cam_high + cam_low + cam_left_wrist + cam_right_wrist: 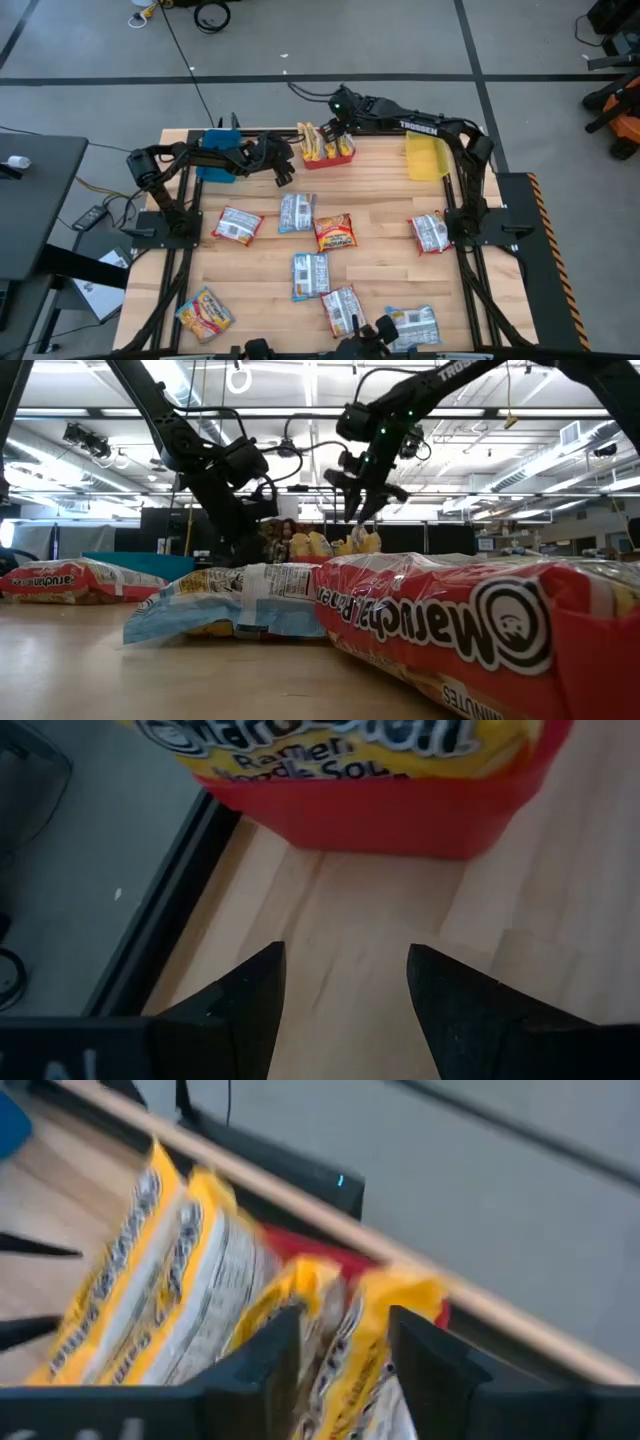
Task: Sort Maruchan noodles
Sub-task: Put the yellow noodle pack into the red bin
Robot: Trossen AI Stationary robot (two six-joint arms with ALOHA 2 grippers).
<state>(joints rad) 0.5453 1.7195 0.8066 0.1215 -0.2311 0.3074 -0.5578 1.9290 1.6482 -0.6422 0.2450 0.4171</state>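
Observation:
Several yellow Maruchan noodles packets (322, 143) stand on edge in the red bin (330, 160) at the table's far side. My right gripper (335, 127) hangs open just above them. In its wrist view the fingers (270, 1355) frame a yellow packet's top edge (345, 1315), and in the low view the fingertips (362, 512) are clear of the packets (352, 544). My left gripper (285, 174) is open over bare wood, left of the red bin (400, 820). More packets lie flat on the table, among them a blue one (297, 212) and an orange-red one (335, 232).
A blue bin (213, 160) sits under my left arm at the far left. A yellow bin (427, 158) is at the far right. Packets lie scattered over the middle and near part of the table (385, 215), for instance a red-and-white one (431, 233), a blue one (310, 275) and an orange one (205, 313).

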